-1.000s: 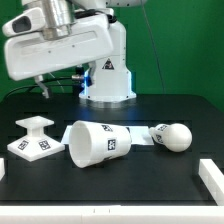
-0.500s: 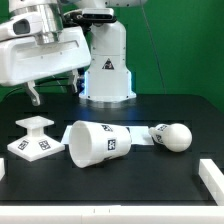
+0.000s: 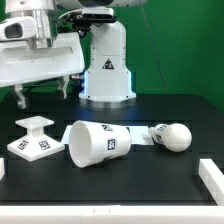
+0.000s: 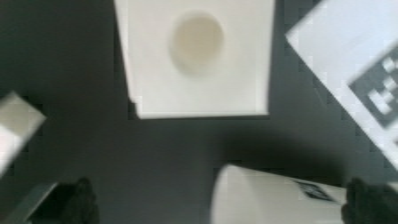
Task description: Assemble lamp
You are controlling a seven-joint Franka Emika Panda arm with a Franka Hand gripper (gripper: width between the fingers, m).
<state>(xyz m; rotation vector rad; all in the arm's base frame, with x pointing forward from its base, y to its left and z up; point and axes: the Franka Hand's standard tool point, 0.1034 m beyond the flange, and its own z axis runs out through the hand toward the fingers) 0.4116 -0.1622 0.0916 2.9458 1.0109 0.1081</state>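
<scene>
Exterior view: base stands upright on the black table at the exterior view's left. The shade lies on its side just beside it, and the bulb lies further right. You see the gripper hanging above the base, apart from it, fingers spread, nothing held. Wrist view: the base is not between the fingertips.

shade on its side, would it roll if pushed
The shade lies on its side and is tapered, so a push would probably roll it in a curve. It looks hollow and open-mouthed, so likely light and apt to skid on the table.
</scene>
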